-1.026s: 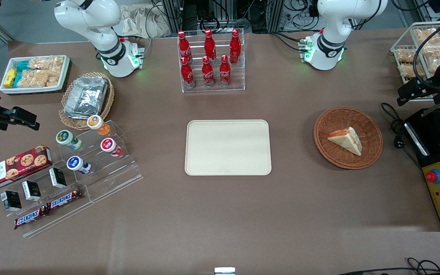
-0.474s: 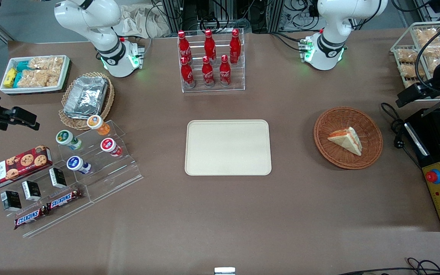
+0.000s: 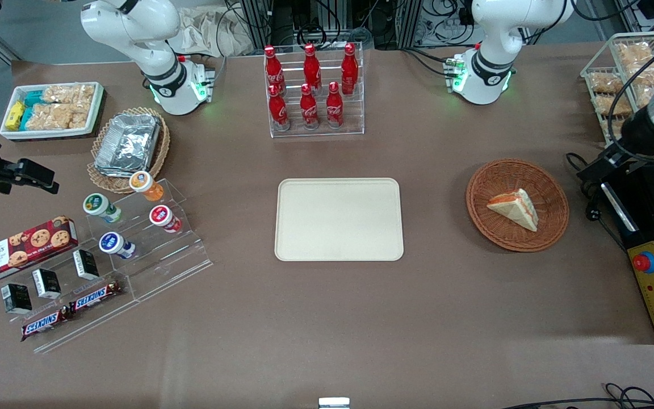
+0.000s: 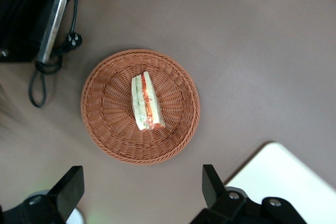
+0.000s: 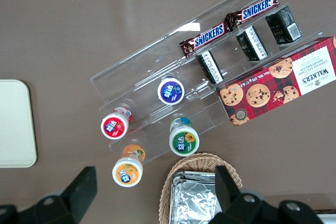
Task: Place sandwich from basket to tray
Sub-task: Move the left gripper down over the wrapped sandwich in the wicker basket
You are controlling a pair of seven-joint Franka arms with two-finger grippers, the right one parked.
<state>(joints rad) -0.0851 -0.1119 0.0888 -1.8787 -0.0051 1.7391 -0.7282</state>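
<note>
Brown tabletop holds the cream tray at its middle, with the wicker basket toward the working arm's end. Inside the basket lies the sandwich. High to the side of the basket hangs the gripper, fingers spread wide, holding nothing.

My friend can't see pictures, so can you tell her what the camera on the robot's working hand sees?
A triangular white-bread sandwich with orange-red filling lies in a round reddish-brown wicker basket on a brown table. The robot's black two-finger gripper hangs open above the table beside the basket, holding nothing. A corner of the cream tray shows nearby.
</note>
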